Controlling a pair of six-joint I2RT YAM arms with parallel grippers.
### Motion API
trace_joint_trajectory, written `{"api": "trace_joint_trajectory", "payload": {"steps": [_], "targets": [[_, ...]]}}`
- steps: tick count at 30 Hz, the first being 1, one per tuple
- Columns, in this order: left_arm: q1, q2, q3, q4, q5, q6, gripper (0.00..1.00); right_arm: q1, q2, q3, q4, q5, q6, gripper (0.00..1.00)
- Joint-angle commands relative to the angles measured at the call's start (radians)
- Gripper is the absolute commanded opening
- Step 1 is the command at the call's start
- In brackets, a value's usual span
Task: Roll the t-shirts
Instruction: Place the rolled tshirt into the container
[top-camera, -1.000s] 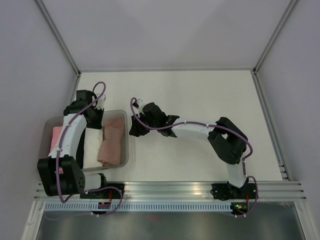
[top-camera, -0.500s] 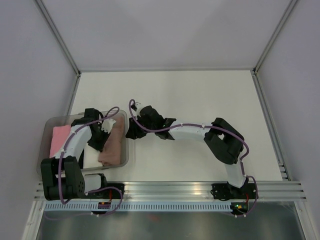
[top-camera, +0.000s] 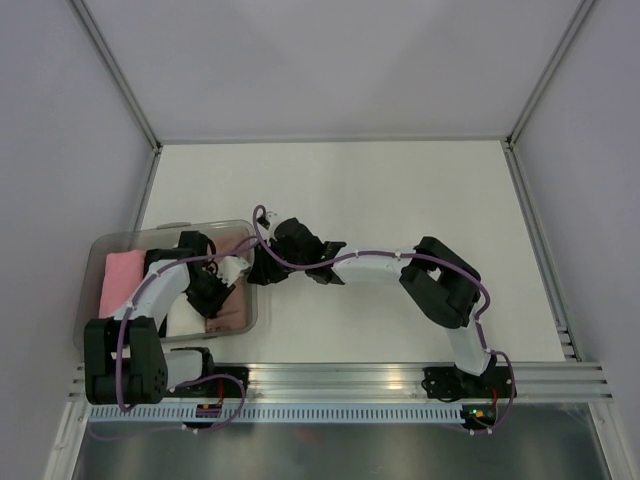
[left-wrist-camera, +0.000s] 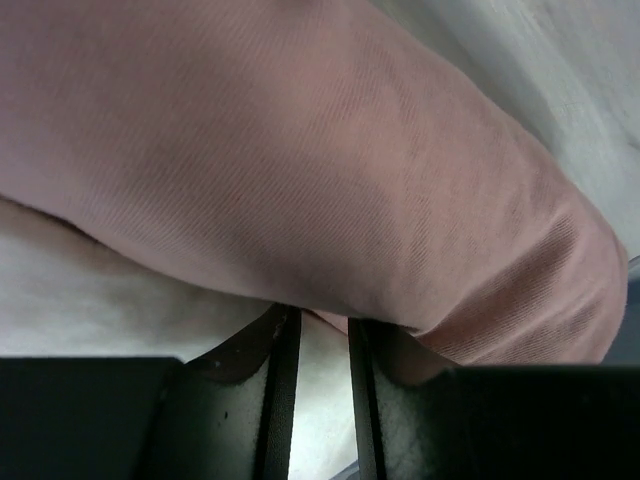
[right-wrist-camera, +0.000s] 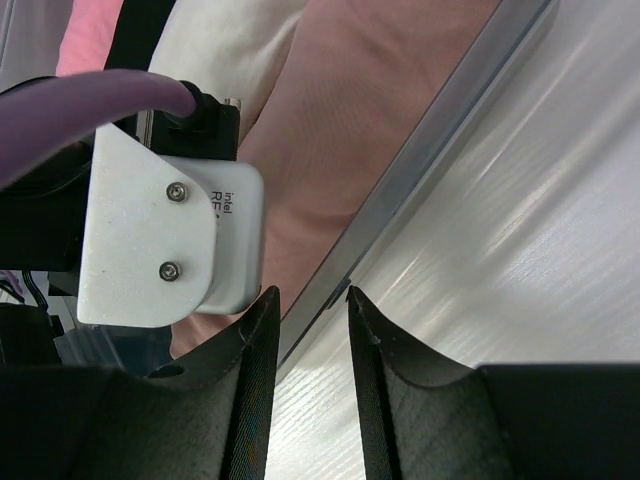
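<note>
The salmon-pink rolled t-shirt (top-camera: 238, 308) lies along the right side of a clear plastic bin (top-camera: 180, 226). My left gripper (top-camera: 222, 283) is down inside the bin, right against that roll. In the left wrist view the t-shirt (left-wrist-camera: 300, 150) fills the frame and covers the tips of the left gripper (left-wrist-camera: 322, 315). Its jaws stand a narrow gap apart, and white cloth (left-wrist-camera: 100, 290) shows through the gap. My right gripper (top-camera: 258, 270) sits at the bin's right wall. In its own view the right gripper (right-wrist-camera: 308, 292) is open, with the bin's rim (right-wrist-camera: 440, 130) running between its fingertips.
A bright pink roll (top-camera: 122, 278) and a white roll (top-camera: 178, 312) lie in the bin to the left of the t-shirt. The left wrist's white camera housing (right-wrist-camera: 170, 240) hangs close beside the right fingers. White table stretches right of the bin, with walls at the back and both sides.
My left gripper has come from the bin's far edge down into the bin onto the salmon roll. The right gripper has slid a little left, up to the bin's wall.
</note>
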Motion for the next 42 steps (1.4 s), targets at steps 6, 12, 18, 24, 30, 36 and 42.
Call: {"api": "trace_joint_trajectory", "payload": {"steps": [6, 12, 18, 24, 30, 36, 42], "targets": [[0.016, -0.043, 0.009, -0.021, 0.113, 0.152, 0.33, 0.006, 0.005, 0.039, 0.003, 0.016, -0.002, 0.40], [0.021, -0.088, -0.129, -0.075, 0.145, 0.354, 0.37, 0.006, 0.004, 0.035, 0.012, 0.016, 0.011, 0.40], [0.033, -0.173, -0.081, -0.122, 0.229, 0.395, 0.39, 0.006, -0.019, 0.031, 0.019, 0.023, 0.009, 0.40], [0.105, -0.178, 0.085, -0.268, 0.326, 0.479, 0.39, 0.003, -0.033, 0.041, 0.020, 0.030, 0.005, 0.41], [0.186, -0.062, 0.303, -0.366, 0.412, 0.479, 0.41, -0.006, -0.058, 0.041, 0.008, 0.036, -0.009, 0.41], [0.150, -0.034, 0.375, -0.178, 0.507, 0.154, 0.54, -0.050, -0.126, -0.034, 0.034, 0.050, 0.021, 0.42], [-0.037, -0.129, 0.190, 0.032, 0.388, -0.006, 0.56, -0.101, -0.196, -0.090, 0.016, 0.076, 0.009, 0.42]]}}
